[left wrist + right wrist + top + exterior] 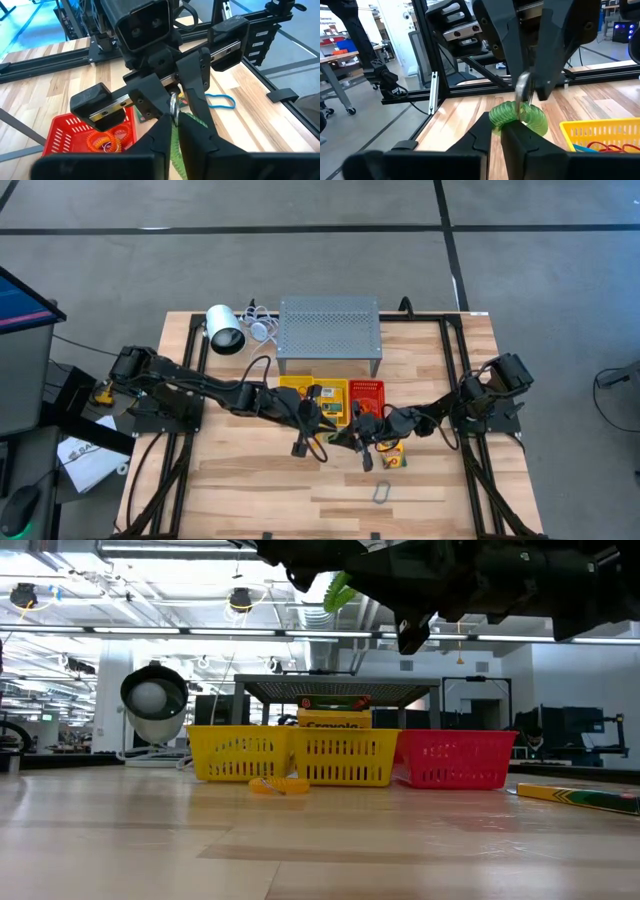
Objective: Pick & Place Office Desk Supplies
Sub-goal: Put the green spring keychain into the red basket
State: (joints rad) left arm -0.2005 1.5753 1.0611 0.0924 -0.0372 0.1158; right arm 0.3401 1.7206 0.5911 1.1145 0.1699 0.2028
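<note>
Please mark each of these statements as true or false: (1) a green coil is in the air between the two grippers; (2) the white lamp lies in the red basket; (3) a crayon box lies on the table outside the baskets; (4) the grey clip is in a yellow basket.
1. True. The green coil is off the table, where the left gripper and the right gripper meet.
2. False. The white lamp stands on the table beside the grey perforated stand, apart from the red basket.
3. True. The crayon box lies on the wood in front of the baskets.
4. False. The grey clip lies on bare wood, away from the yellow baskets.
</note>
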